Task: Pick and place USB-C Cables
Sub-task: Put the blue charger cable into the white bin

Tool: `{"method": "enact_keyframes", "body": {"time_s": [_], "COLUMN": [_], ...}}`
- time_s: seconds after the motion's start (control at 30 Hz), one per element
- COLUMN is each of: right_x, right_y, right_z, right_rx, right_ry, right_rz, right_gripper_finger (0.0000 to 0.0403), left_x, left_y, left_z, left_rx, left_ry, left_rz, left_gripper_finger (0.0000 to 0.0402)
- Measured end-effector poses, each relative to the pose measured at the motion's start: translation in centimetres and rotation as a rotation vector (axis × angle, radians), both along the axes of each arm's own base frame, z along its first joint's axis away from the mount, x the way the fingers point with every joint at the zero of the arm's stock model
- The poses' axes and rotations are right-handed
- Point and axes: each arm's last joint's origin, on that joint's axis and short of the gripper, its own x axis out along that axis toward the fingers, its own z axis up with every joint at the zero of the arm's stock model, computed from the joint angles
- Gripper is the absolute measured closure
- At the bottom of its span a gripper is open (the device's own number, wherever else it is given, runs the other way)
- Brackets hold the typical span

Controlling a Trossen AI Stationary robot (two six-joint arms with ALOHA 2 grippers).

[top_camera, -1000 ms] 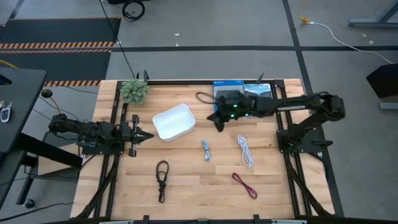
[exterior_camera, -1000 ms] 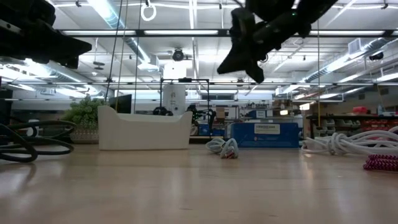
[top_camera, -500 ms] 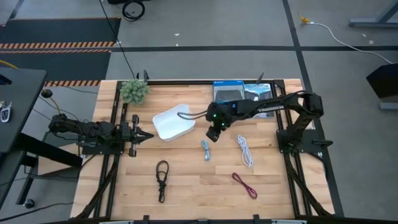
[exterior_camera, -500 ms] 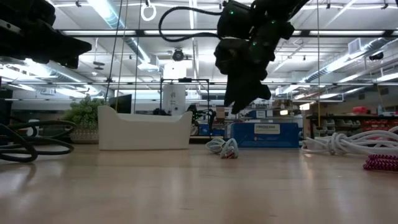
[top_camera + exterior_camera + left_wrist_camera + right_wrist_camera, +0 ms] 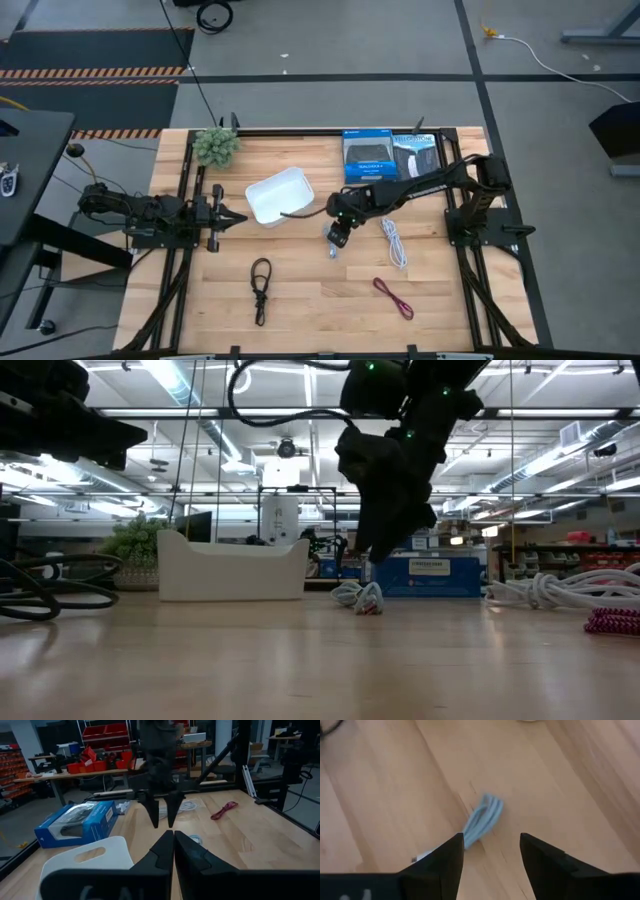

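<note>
Left gripper rests at the left edge of the wooden surface, pointing right; its fingers are pressed together, holding nothing.

Black cable lies lower left of centre, a loop at the far end and a tail toward the near edge, so its long axis runs far-to-near. White bin sits above it, right of the left gripper, with a small green plant at the far left corner.

Grey-blue cable lies near mid-surface as a folded bundle. In the high view its long axis runs roughly far-to-near; only its near end shows below the arm. In the low view it sits on the wood directly under the right gripper.

Right gripper hangs just above the grey-blue cable, not touching it. Its fingers are spread apart and straddle one end of the bundle in the right wrist view.

White cable lies just right of the gripper, long axis far-to-near with a slight slant. Dark red cable lies nearer the front edge, running diagonally toward the lower right.

Two blue-and-black retail boxes lie side by side at the far edge. Their printing is too small to read in any view.
</note>
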Motion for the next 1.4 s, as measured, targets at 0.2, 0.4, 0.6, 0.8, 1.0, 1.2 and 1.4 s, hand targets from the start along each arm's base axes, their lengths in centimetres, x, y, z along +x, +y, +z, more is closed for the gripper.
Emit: {"method": "enact_keyframes", "body": {"time_s": [0.2, 0.4, 0.6, 0.8, 1.0, 1.2, 1.4], "right_x": [0.8, 1.9, 1.9, 1.9, 1.6, 0.7, 0.5], "right_y": [2.1, 2.7, 2.6, 2.8, 2.7, 2.2, 2.2], "right_z": [0.1, -1.9, -3.6, -3.8, -4.1, -5.2, -5.4], "right_rx": [-0.148, -0.134, -0.142, -0.187, -0.224, -0.234, -0.248], "right_ry": [-0.100, -0.103, -0.040, -0.023, -0.007, 0.031, 0.038], "right_rz": [0.008, 0.053, 0.068, 0.105, 0.094, 0.116, 0.140], "right_gripper_finger": [0.0202, 0.0202, 0.0202, 0.0202, 0.0207, 0.0249, 0.0314], "left_x": [0.0, 0.0, 0.0, 0.0, 0.0, 0.0, 0.0], "left_y": [0.0, 0.0, 0.0, 0.0, 0.0, 0.0, 0.0], "left_z": [-0.1, -0.1, -0.1, -0.1, -0.1, -0.1, -0.1], "left_rx": [0.002, 0.002, 0.002, 0.002, 0.002, 0.002, 0.002], "left_ry": [0.006, 0.005, 0.007, 0.007, 0.007, 0.007, 0.007], "left_rz": [0.000, 0.000, 0.000, 0.000, 0.000, 0.000, 0.000], "left_gripper_finger": [0.0381, 0.0381, 0.0381, 0.0381, 0.0381, 0.0381, 0.0381]}}
